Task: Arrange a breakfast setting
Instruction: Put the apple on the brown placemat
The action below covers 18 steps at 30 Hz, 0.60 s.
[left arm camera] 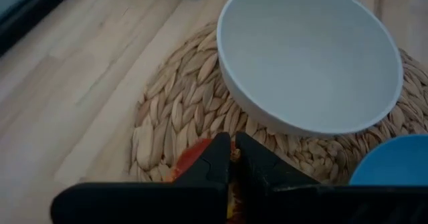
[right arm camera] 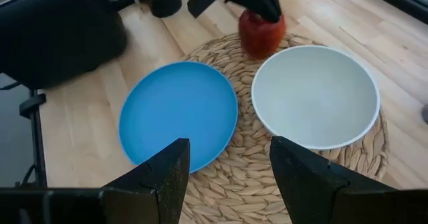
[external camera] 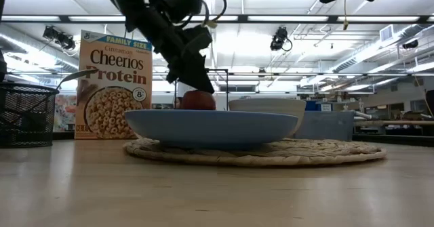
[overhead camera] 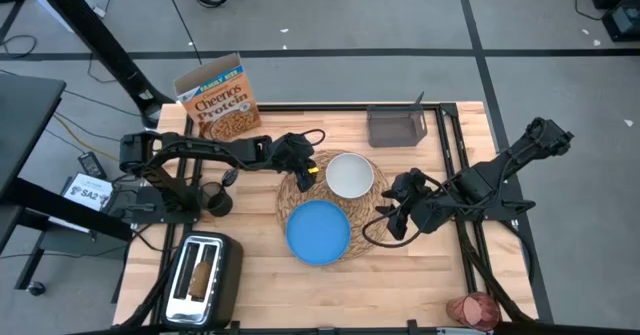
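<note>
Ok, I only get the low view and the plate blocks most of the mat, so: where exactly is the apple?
Observer: The apple sits on the mat, beside the bowl and not on the plate.
Operator: And the left tool?
Observer: The left tool is right over the apple's top, fingers shut.
Operator: I can't see the right tool at all.
Observer: The right tool hangs open by the mat's edge on its own side, holding nothing.
</note>
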### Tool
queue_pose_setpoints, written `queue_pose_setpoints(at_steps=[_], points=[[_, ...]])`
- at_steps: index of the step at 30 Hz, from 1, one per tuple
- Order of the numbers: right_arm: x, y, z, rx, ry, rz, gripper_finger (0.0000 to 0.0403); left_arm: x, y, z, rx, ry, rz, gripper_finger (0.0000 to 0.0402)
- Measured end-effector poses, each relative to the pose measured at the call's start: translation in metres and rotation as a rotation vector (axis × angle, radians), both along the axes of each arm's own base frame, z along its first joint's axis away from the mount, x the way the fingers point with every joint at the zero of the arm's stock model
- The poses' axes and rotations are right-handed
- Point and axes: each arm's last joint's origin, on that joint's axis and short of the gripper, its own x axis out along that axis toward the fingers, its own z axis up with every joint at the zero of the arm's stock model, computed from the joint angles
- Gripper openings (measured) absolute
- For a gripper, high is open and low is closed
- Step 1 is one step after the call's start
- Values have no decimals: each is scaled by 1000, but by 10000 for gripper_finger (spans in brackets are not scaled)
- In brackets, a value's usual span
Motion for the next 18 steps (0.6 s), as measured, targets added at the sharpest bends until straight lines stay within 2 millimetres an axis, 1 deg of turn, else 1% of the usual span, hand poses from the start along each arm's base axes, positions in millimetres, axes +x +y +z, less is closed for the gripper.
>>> queue_pose_setpoints(at_steps=[4, 12, 18], points=[[-1, 2, 0, 0, 0, 7, 213, -2, -1, -5, -1, -5, 0, 20], [-1, 1, 0, 1, 0, 7, 213, -1, 0, -4, 8, -10, -3, 20], [-1, 2, 0, 5, 3, 11, 213, -1, 1, -3, 37, -19, 31, 20]])
